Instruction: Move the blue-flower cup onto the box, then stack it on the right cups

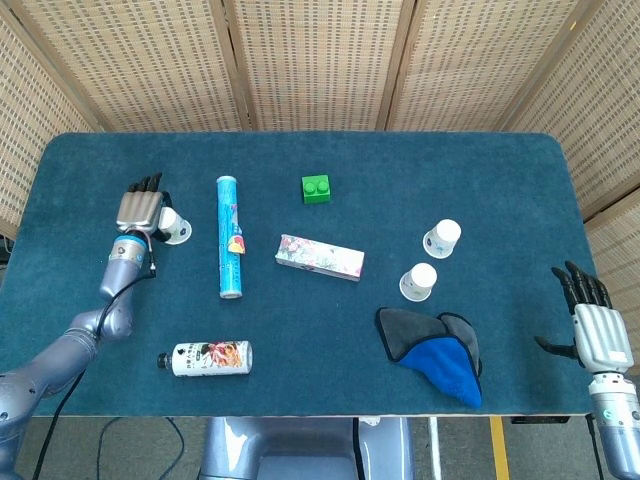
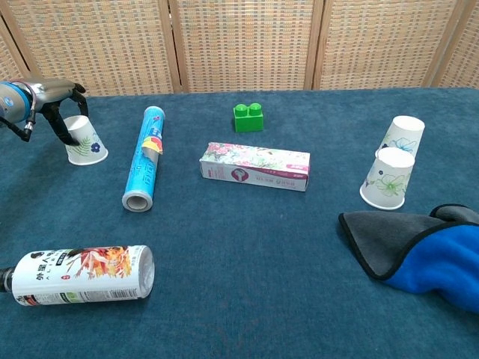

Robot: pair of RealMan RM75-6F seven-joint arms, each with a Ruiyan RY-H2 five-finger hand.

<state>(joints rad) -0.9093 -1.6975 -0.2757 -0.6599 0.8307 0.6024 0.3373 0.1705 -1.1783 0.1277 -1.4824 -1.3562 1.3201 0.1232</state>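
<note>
The left hand [image 1: 140, 209] sits over the blue-flower cup [image 2: 84, 140] at about 9 o'clock on the table [image 1: 300, 330]. In the chest view its dark fingers [image 2: 61, 132] reach down on the cup's left side and over its upturned base, touching or nearly touching it; I cannot tell whether they grip the cup or only surround it. The cup stands upside down on the cloth, not on the box [image 1: 320, 257].

The box, a long flowered carton, lies flat near the centre, its long axis running from 10 to 4 o'clock. A green brick [image 1: 317, 188] stands at 12 o'clock from it, well apart. A blue tube [image 1: 230, 237] lies between the cup and the box, pointing from 12 to 6 o'clock. A bottle [image 1: 207, 358] lies on its side at about 7 o'clock, cap to the left.

The right cups [image 1: 430, 260] stand upside down at 3 o'clock from the box, one nearer the table's far edge and one nearer the front, close beside each other but, in the head view, not touching. A grey and blue cloth [image 1: 435, 350] lies crumpled at 5 o'clock, just in front of the nearer cup.

The right hand [image 1: 595, 325] hangs off the table's right front corner, at 4 o'clock, fingers apart and straight, holding nothing.
</note>
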